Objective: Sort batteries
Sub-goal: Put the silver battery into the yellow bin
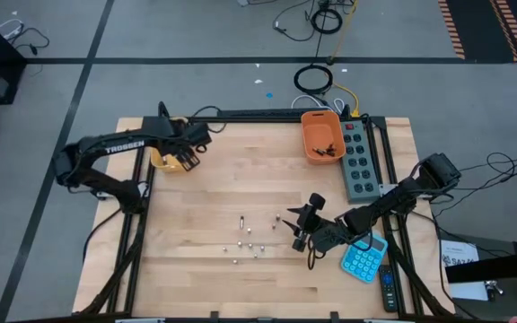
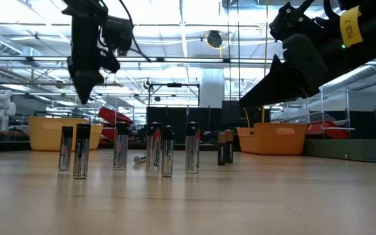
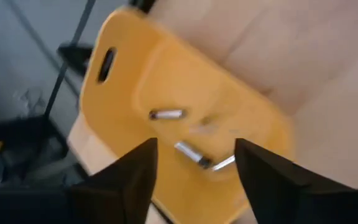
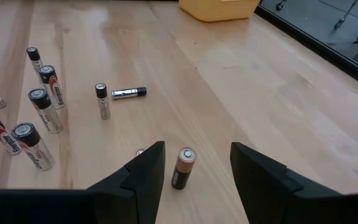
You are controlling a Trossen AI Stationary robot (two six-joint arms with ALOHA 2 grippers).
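**Batteries split between table and bins**

Batteries (image 1: 246,240) stand clustered mid-table, one lying flat. The left gripper (image 1: 187,161) hangs open over the yellow bin (image 3: 185,118), where three cells lie. The right gripper (image 4: 194,169), jaws apart and empty, straddles a copper-topped battery (image 4: 182,168) at the cluster's edge.

On the desk (image 1: 196,278), a loose cluster of batteries (image 1: 248,242) stands near the centre, toward six o'clock. One bin (image 1: 162,160) sits at ten o'clock with batteries inside, under the left claw (image 1: 187,160). Another bin (image 1: 322,136) sits at one o'clock, beside a power strip (image 1: 361,161). The right claw (image 1: 300,226) hangs just at three o'clock of the cluster; a calculator (image 1: 364,258) lies at four o'clock.
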